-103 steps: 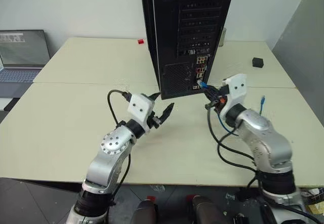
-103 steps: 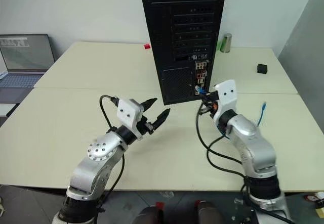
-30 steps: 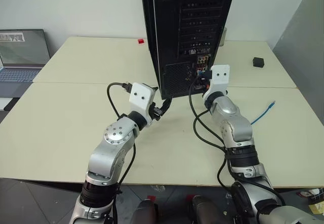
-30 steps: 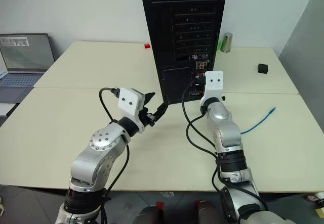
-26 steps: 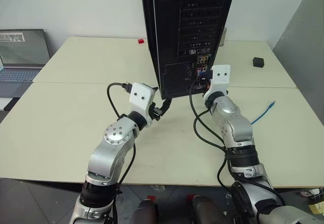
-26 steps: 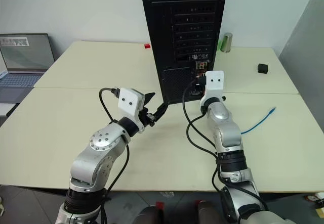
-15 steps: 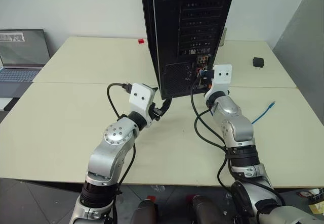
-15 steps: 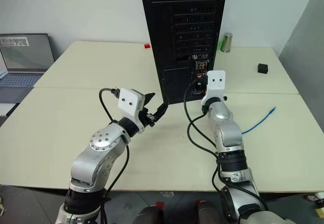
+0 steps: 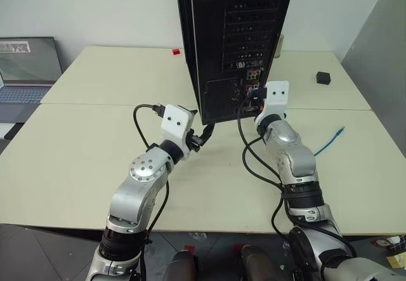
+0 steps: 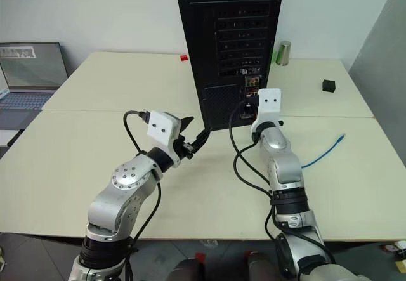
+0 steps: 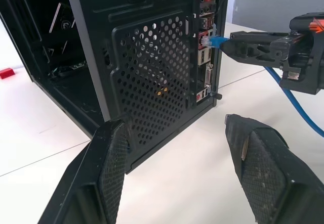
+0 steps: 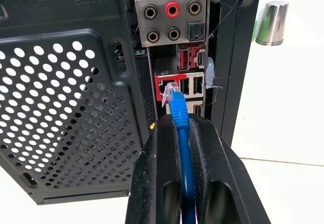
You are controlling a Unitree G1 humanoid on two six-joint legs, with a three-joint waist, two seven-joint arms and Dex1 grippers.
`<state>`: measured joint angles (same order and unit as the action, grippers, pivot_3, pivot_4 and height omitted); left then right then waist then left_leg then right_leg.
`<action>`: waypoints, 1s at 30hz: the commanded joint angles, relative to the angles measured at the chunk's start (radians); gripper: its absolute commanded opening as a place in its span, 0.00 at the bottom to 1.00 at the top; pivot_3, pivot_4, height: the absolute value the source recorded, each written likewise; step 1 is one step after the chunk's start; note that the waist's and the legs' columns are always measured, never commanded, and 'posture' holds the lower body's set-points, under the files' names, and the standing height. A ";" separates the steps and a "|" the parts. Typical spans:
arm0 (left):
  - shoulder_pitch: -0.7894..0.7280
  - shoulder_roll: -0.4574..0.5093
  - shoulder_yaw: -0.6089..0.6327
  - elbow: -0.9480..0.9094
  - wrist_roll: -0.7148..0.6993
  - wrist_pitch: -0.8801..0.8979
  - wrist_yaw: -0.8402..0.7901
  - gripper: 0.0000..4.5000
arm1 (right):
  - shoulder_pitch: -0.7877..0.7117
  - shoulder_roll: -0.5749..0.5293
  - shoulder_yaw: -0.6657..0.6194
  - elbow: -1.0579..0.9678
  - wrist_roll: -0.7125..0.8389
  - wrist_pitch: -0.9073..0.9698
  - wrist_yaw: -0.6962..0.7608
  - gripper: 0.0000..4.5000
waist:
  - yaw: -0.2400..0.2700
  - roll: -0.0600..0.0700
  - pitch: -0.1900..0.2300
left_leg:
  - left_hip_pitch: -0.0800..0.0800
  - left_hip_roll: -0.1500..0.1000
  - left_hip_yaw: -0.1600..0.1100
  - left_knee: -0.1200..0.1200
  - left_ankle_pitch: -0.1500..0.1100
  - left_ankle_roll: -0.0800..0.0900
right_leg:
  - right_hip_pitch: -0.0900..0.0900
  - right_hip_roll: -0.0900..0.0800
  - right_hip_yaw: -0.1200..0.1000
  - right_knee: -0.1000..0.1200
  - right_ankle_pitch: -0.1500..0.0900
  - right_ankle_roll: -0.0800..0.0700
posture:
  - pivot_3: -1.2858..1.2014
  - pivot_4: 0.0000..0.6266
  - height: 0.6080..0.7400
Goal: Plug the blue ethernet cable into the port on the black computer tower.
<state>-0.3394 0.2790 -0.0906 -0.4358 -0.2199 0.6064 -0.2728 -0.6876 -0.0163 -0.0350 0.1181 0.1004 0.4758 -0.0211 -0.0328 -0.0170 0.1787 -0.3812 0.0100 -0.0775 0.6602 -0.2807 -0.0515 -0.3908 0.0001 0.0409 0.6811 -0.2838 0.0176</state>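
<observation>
Blue ethernet cable: clear plug end held just in front of the port, tip close to the opening but not seated; cord runs back between the fingers, and its free end lies on the worktop well to the right.

Right hand: closed narrowly on the cable just behind the plug, pointing level at the rear panel.

Port: small squarish socket in the red-framed block of the connector cluster, beside the USB sockets and below the audio jacks.

Black computer tower: upright on the worktop, rear panel toward the robot, perforated vent grille beside the cluster.

Left hand: fingers spread wide, holding nothing, low by the tower's lower corner near the grille.

Handling note (judgement): the plug looks slightly tilted and offset from the opening. Square it to the socket first, then push straight in along the cable's line. Keeping the grip near the plug should stop the cord buckling. The left hand could steady the case if it slides.

Other items: grey laptop, small black block, metal cup, small red piece.
</observation>
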 commanded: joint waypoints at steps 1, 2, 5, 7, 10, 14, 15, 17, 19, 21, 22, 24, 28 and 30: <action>-0.008 0.001 0.015 -0.040 0.007 -0.019 0.002 0.70 | -0.030 -0.001 0.002 -0.012 -0.006 -0.038 0.007 0.00 | 0.000 0.000 0.000 | 0.000 0.000 0.000 0.000 0.000 0.000 | 0.000 0.000 0.000 0.000 0.000 0.000 | 0.52 0.24 1.00; -0.008 0.001 0.015 -0.039 0.007 -0.020 0.002 0.70 | -0.033 -0.002 0.004 -0.012 -0.008 -0.040 0.009 0.00 | -0.001 0.000 0.000 | 0.000 0.000 0.000 0.000 0.000 0.000 | 0.000 0.000 0.000 0.000 0.000 0.000 | 0.52 0.24 1.00; -0.009 0.000 0.015 -0.037 0.008 -0.021 0.002 0.70 | -0.040 -0.004 0.006 -0.012 -0.009 -0.043 0.011 0.00 | -0.001 0.000 0.000 | 0.000 0.000 0.000 0.000 0.000 0.000 | 0.000 0.000 0.000 0.000 0.000 0.000 | 0.52 0.24 1.00; -0.009 -0.001 0.015 -0.036 0.008 -0.021 0.003 0.70 | -0.045 -0.003 0.004 -0.015 -0.006 -0.041 0.011 0.00 | -0.001 0.000 0.000 | 0.000 0.000 0.000 0.000 0.000 0.000 | 0.000 0.000 0.000 0.000 0.000 0.000 | 0.52 0.24 1.00; -0.008 0.001 0.016 -0.036 0.007 -0.022 0.001 0.70 | -0.050 -0.003 0.005 -0.025 -0.003 -0.034 0.010 0.00 | -0.002 0.000 0.000 | 0.000 0.000 0.000 0.000 0.000 0.000 | 0.000 0.000 0.000 0.000 0.000 0.000 | 0.52 0.24 1.00; -0.007 0.001 0.016 -0.035 0.007 -0.024 0.000 0.70 | -0.056 -0.005 0.010 -0.035 -0.003 -0.029 0.012 0.00 | -0.004 0.000 0.000 | 0.000 0.000 0.000 0.000 0.000 0.000 | -0.001 0.000 0.001 0.000 0.000 0.000 | 0.52 0.24 1.00; -0.007 0.000 0.015 -0.035 0.008 -0.024 0.001 0.70 | -0.057 -0.007 0.011 -0.039 -0.004 -0.028 0.014 0.00 | -0.005 0.000 0.000 | 0.000 0.000 0.000 0.000 0.000 0.000 | -0.001 0.000 0.001 0.000 0.000 0.000 | 0.52 0.24 1.00; -0.007 -0.001 0.014 -0.034 0.009 -0.025 0.002 0.70 | -0.057 -0.008 0.014 -0.041 -0.004 -0.025 0.016 0.00 | -0.006 0.000 0.000 | 0.000 0.000 0.000 0.000 0.000 0.000 | -0.001 0.000 0.001 0.000 0.000 0.000 | 0.52 0.24 1.00; -0.006 -0.002 0.013 -0.034 0.009 -0.025 0.002 0.70 | -0.057 -0.007 0.017 -0.040 -0.004 -0.024 0.016 0.00 | -0.007 0.000 0.000 | 0.000 0.000 0.000 0.000 0.000 0.000 | -0.001 0.000 0.001 0.000 0.000 0.000 | 0.52 0.24 1.00; -0.006 -0.003 0.012 -0.034 0.009 -0.025 0.003 0.70 | -0.054 -0.006 0.023 -0.038 -0.007 -0.022 0.020 0.00 | -0.008 0.000 0.000 | 0.000 0.000 0.000 0.000 0.000 0.000 | -0.001 0.000 0.001 0.000 0.000 0.000 | 0.52 0.24 1.00; -0.005 -0.003 0.012 -0.035 0.010 -0.025 0.003 0.70 | -0.052 -0.006 0.025 -0.037 -0.008 -0.022 0.022 0.00 | -0.008 0.000 0.000 | 0.000 0.000 0.000 0.000 0.000 0.000 | -0.001 0.000 0.001 0.000 0.000 0.000 | 0.52 0.24 1.00; -0.006 -0.004 0.012 -0.034 0.010 -0.026 0.004 0.70 | -0.051 -0.005 0.032 -0.030 -0.013 -0.023 0.026 0.00 | -0.009 0.000 0.000 | 0.000 0.000 0.000 0.000 0.000 0.000 | -0.001 0.000 0.001 0.000 0.000 0.000 | 0.52 0.24 1.00; -0.006 -0.006 0.013 -0.032 0.010 -0.027 0.006 0.70 | -0.052 -0.006 0.037 -0.007 -0.021 -0.029 0.030 0.00 | -0.009 0.000 0.000 | 0.000 0.000 0.000 0.000 0.000 0.000 | -0.001 0.000 0.001 0.000 0.000 0.000 | 0.52 0.24 1.00; -0.004 -0.007 0.012 -0.035 0.011 -0.025 0.008 0.70 | -0.052 -0.009 0.039 -0.004 -0.024 -0.029 0.033 0.00 | -0.009 0.000 0.000 | 0.000 0.000 0.000 0.000 0.000 0.000 | -0.001 0.000 0.001 0.000 0.000 0.000 | 0.52 0.24 1.00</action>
<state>-0.3392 0.2776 -0.0900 -0.4355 -0.2181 0.6032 -0.2714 -0.7023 -0.0223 -0.0074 0.1306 0.0894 0.4669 0.0010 -0.0415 -0.0166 0.1791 -0.3813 0.0104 -0.0774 0.6599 -0.2807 -0.0515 -0.3916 0.0002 0.0418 0.6811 -0.2838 0.0176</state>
